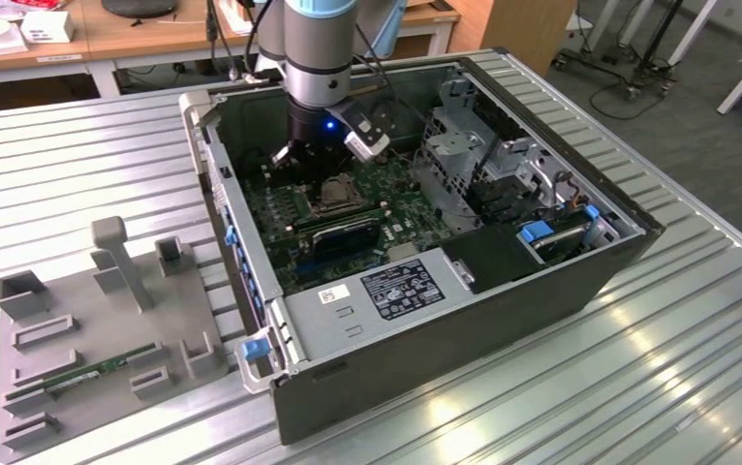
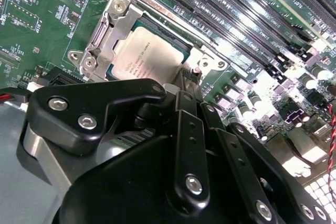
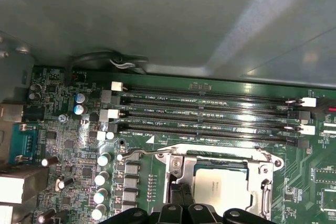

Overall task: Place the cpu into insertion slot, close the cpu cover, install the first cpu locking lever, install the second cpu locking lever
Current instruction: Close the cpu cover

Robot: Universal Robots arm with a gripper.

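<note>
The gripper [image 2: 188,77], fingertips drawn narrow with nothing seen between them, hangs at the edge of the insertion slot [image 2: 168,35]. Just beyond, the cpu [image 2: 149,56] lies flat in that slot, a dull silver square with faint print, its edges framed by the silver cpu cover [image 2: 107,30]. Farther off run long black memory slots [image 2: 236,14].

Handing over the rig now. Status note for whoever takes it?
Gripper: low over the board, at the slot's edge beside the cpu.
Cpu: seated in the slot.
Cover: lies flat around the cpu and looks closed.
Lever: one lies along the slot's side nearest the memory slots; cannot tell if it is latched.
Done: cpu placed, cover apparently down.
Left: both levers unconfirmed.
</note>
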